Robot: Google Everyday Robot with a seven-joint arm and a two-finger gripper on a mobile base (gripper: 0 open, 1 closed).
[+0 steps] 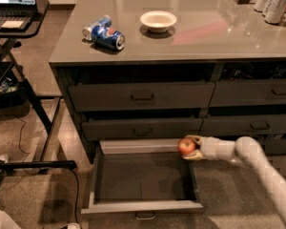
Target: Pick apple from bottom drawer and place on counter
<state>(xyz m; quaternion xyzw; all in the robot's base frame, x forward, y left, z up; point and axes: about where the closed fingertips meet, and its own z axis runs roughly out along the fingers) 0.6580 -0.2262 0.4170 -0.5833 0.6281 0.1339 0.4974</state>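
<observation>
The apple (186, 146) is small, red with yellowish patches. My gripper (191, 147) is shut on it and holds it above the right rear corner of the open bottom drawer (143, 178), just below the middle drawer front. My white arm reaches in from the lower right. The drawer's dark interior holds nothing else. The counter (195, 32) is the glossy grey-brown top above the drawer stack.
On the counter lie two blue soda cans (105, 33) on their sides and a white bowl (158, 20), with cans (274, 1) at the far right. A black laptop desk (14, 13) stands to the left. The two upper drawers (142, 97) are shut.
</observation>
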